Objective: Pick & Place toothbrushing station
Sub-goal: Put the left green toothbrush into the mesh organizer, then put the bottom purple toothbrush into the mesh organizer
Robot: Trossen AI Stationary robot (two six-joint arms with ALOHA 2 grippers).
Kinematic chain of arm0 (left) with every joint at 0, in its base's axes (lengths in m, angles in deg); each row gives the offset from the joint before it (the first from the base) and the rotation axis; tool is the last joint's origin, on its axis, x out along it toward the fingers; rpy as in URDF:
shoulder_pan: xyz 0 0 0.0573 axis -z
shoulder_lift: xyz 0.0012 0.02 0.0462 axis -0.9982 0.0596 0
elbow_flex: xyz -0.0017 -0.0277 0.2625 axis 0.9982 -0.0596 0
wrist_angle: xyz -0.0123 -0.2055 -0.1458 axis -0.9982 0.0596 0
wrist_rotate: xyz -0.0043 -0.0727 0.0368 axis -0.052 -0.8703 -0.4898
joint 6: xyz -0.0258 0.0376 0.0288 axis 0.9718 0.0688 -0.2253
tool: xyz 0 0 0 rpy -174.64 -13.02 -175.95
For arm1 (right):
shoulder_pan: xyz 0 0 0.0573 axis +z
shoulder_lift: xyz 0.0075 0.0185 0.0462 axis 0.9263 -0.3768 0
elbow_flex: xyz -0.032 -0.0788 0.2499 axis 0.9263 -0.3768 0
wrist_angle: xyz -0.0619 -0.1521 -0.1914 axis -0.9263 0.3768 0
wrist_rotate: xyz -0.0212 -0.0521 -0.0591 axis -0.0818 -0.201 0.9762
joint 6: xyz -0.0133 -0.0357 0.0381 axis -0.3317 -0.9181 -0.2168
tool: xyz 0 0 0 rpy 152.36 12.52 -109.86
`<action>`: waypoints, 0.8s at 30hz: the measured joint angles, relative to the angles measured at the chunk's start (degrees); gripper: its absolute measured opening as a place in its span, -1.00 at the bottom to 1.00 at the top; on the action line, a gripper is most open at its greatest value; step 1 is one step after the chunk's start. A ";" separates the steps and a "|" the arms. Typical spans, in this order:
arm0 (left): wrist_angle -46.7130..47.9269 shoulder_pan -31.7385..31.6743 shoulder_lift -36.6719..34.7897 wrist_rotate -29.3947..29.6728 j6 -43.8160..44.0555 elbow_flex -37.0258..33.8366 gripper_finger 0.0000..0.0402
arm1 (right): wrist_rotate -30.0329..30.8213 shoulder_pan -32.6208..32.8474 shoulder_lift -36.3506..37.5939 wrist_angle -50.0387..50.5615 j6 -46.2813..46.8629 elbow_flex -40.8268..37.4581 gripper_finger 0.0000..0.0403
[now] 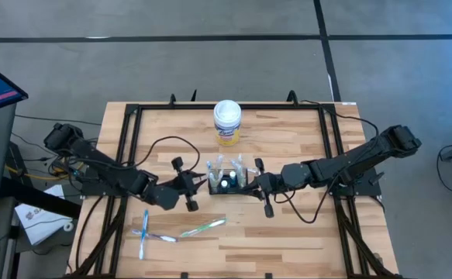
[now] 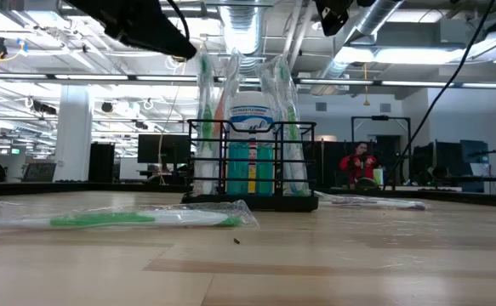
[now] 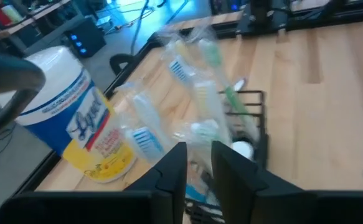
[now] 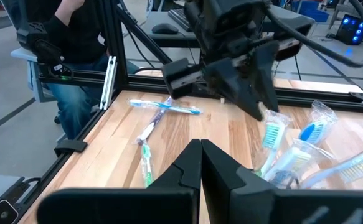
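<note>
- Near the table's (image 1: 288, 240) middle I see the toothbrushing station (image 1: 227, 184), upright, packed with wrapped brushes.
- My left tool (image 1: 203, 183) sits just beside its left side, fingers slightly spread, holding nothing.
- My right tool (image 1: 250, 184) is pressed together, empty, beside its right side.

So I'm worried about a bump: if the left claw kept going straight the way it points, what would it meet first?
Probably the wrapped toothbrushes standing in the black wire caddy, right ahead of the left claw; depth is hard to judge.
</note>
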 joint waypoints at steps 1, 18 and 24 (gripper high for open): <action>0.60 0.29 -0.14 -0.33 0.02 0.08 -0.65 | -0.01 0.01 0.00 0.09 0.02 0.00 -1.00; 15.56 11.13 -5.59 -10.57 21.34 0.04 -0.67 | -0.01 0.07 0.00 0.36 1.49 0.00 -1.00; 16.76 14.15 -5.37 -22.54 28.66 -0.09 -0.71 | 0.01 0.07 0.00 0.51 1.51 0.00 -1.00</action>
